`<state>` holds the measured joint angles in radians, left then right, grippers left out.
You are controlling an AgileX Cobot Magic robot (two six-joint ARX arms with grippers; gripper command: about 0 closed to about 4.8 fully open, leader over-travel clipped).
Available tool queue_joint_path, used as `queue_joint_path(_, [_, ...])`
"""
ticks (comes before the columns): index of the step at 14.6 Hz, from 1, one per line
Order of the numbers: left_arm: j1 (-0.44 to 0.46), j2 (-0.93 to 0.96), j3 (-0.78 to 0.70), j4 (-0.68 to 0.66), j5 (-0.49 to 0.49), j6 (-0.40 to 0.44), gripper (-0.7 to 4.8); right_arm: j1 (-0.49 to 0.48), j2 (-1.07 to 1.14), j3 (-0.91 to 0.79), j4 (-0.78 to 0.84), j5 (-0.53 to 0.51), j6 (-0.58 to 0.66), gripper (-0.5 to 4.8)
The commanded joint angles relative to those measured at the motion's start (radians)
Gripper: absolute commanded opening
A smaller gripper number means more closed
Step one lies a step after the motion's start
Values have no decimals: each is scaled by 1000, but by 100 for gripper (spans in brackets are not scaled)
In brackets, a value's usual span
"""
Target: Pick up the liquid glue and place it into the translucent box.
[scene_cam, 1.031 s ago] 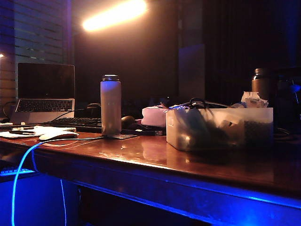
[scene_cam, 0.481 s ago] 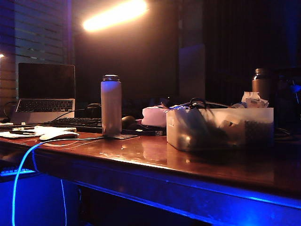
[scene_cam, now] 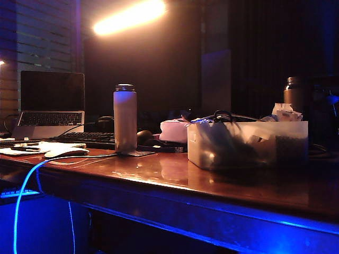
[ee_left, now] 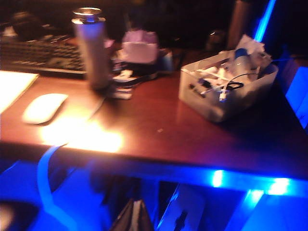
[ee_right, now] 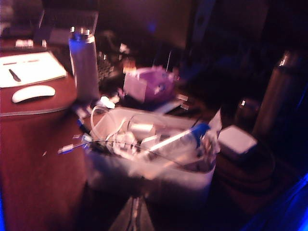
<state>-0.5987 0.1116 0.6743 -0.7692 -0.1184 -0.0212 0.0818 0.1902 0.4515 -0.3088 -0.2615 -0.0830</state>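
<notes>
Glue's already in: the liquid glue (ee_right: 185, 136) lies on its side inside the translucent box (ee_right: 149, 180), blue cap toward the far-right end, resting on cables & papers. Left wrist view agrees, blue cap showing at the box's far corner, tho blurry there. In the exterior view the box (scene_cam: 246, 145) sits on the table (scene_cam: 175, 177) right of centre; glue itself can't be picked out through the frosted wall.

Left tool (ee_left: 133, 217) is high above the tabletop, well apart from the box, tips together w/ nothing between them. Right tool (ee_right: 135, 217) hangs just above & in front of the box's near wall, tips looking together and empty as far as the blur allows. Neither arm shows in the exterior view.

Other stuff untouched: tall pale flask (scene_cam: 125, 118) upright left of the box, small pinkish box (scene_cam: 174, 130) behind, white mouse (ee_left: 44, 107), keyboard (scene_cam: 87, 138), laptop (scene_cam: 51, 103).

Step in hand, my read: place is done, arms are pulled back. Next move prob needs nothing but parking both arms clear of the table, keeping the right tool from clipping the box wall or the cables sticking out on the way
</notes>
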Motion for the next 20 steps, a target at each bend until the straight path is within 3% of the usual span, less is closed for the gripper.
queue_joint_path(1, [0, -35, -231, 276, 29, -6, -5, 0, -9, -63, 30, 24, 12, -1])
queue_joint_path(3, [0, -34, -356, 462, 71, -18, -5, 0, -8, -95, 61, 35, 28, -1])
queue_joint_path(4, [0, -34, -393, 489, 68, -16, -5, 0, -8, -108, 64, 68, 56, -1])
queue_joint_path(7, [1, -35, -493, 501, 56, -9, -5, 0, -9, -182, 106, 69, 143, -1])
queue_joint_path(10, [1, -35, -555, 509, 97, -9, -5, 0, -9, -278, 161, 87, 156, -1])
queue_joint_path(20, [1, -34, -641, 521, 88, 51, -5, 0, -7, -431, 118, 80, 161, -1])
